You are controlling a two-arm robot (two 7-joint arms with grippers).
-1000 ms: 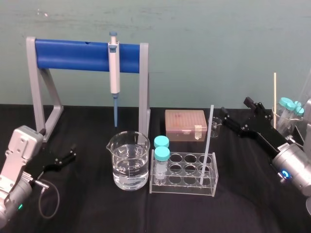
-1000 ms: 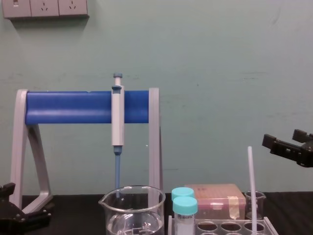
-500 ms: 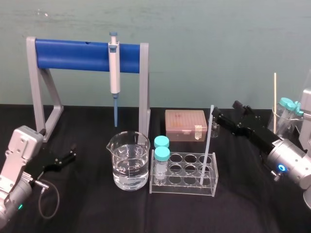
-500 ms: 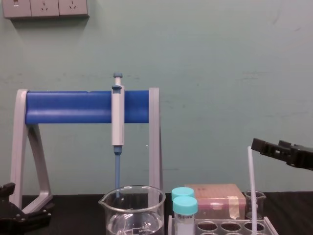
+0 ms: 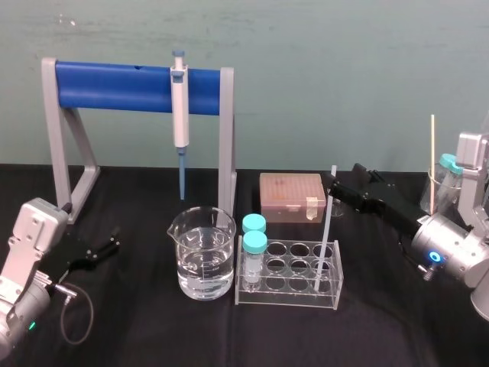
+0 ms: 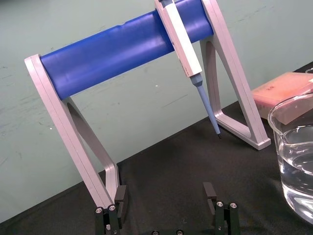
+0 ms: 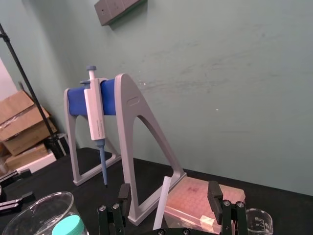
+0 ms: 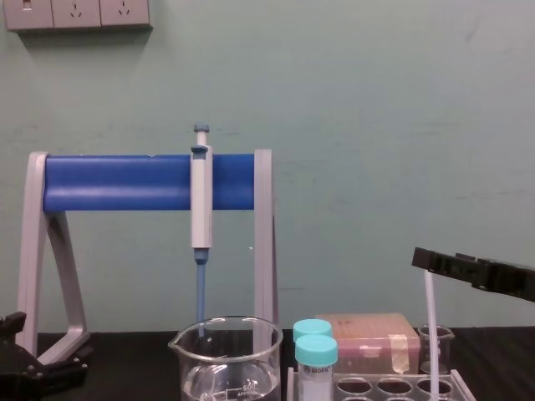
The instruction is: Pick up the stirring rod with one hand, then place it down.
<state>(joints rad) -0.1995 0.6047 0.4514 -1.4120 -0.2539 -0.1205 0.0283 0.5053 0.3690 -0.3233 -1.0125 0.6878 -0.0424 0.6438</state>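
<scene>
The right claw (image 7: pixel 168 195) hangs open, jaws either side of the top of the stirring rod (image 5: pixel 325 229), which leans in the rack (image 5: pixel 289 298) toward the bench's (image 5: pixel 153 336) front edge. An off-centre squeeze could lever the rack over. The left claw (image 5: pixel 113 241) rests open by the left edge.

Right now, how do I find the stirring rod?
Find the blue-barred stand at the back, then the clear rack right of the beaker. The rod leans in the rack's right end, its top inside the open right gripper; the left gripper rests far left. It's the thin white stick, unlike the short blue-capped tubes.
</scene>
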